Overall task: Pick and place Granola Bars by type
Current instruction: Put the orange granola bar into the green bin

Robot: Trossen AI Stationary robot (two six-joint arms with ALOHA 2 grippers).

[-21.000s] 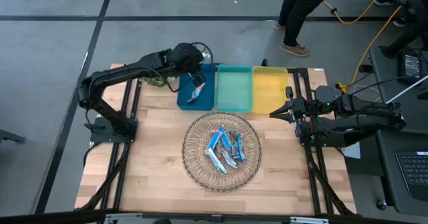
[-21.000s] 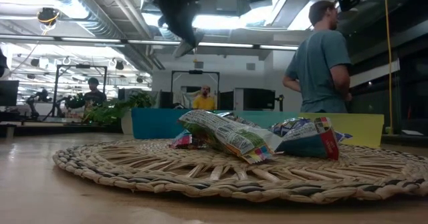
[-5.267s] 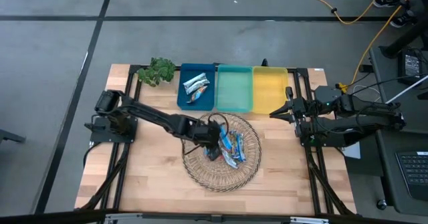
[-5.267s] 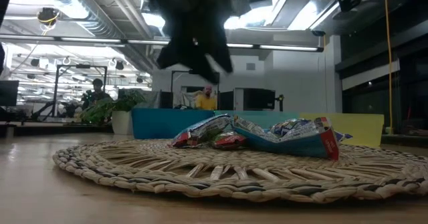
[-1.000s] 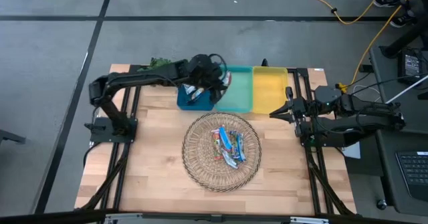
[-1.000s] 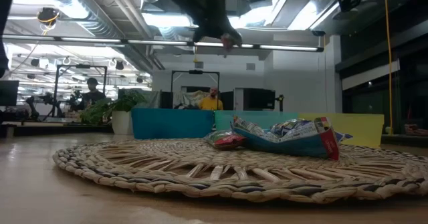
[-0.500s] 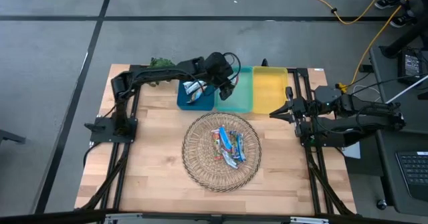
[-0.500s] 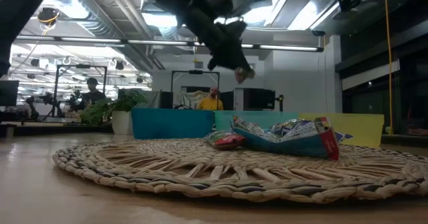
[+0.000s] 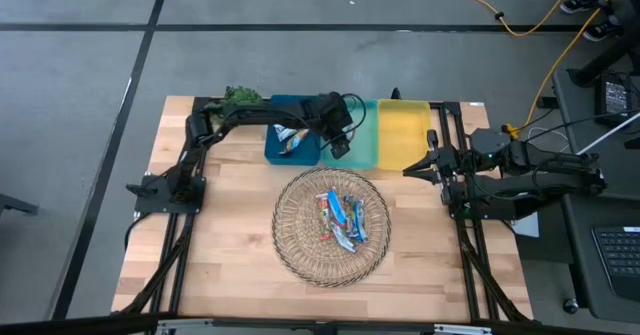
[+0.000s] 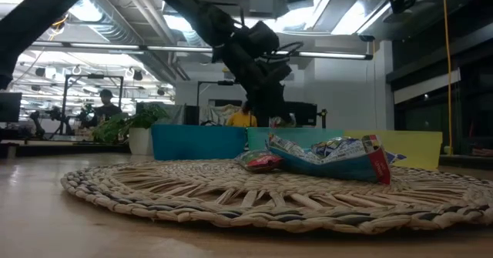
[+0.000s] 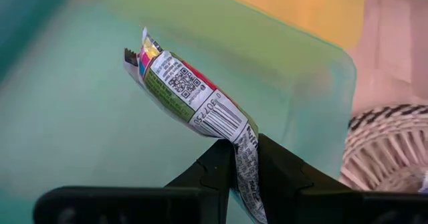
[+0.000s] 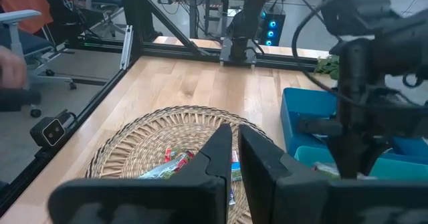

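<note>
My left gripper (image 9: 340, 145) hangs over the teal bin (image 9: 355, 150), the middle of three bins at the table's far edge. It is shut on a granola bar (image 11: 194, 97) with a white wrapper, a barcode, and red, green and yellow print. In the low view the gripper (image 10: 273, 108) is low behind the teal bin's wall (image 10: 258, 139). Several more bars (image 9: 338, 218) lie in the round woven basket (image 9: 300, 250). Two bars (image 9: 290, 135) lie in the blue bin (image 9: 275, 153). My right gripper (image 9: 410, 171) waits shut at the table's right side. My left gripper pinches one end of the bar (image 11: 246, 147) between its two fingers (image 11: 217, 170). The rest of the bar sticks out ahead of the fingertips, lifted clear above the teal bin's floor. In the high view the fingers point down into the bin.
The yellow bin (image 9: 402, 133) stands right of the teal one. A green plant (image 9: 238, 97) stands at the far left corner. The basket's bars show in the low view (image 10: 331, 158). Bare wood lies left and near of the basket.
My left gripper has carried the bar from above the blue bin toward the table's right, over the teal bin, and has gone down toward it. It has stayed shut on the bar. The bars in the basket have not moved.
</note>
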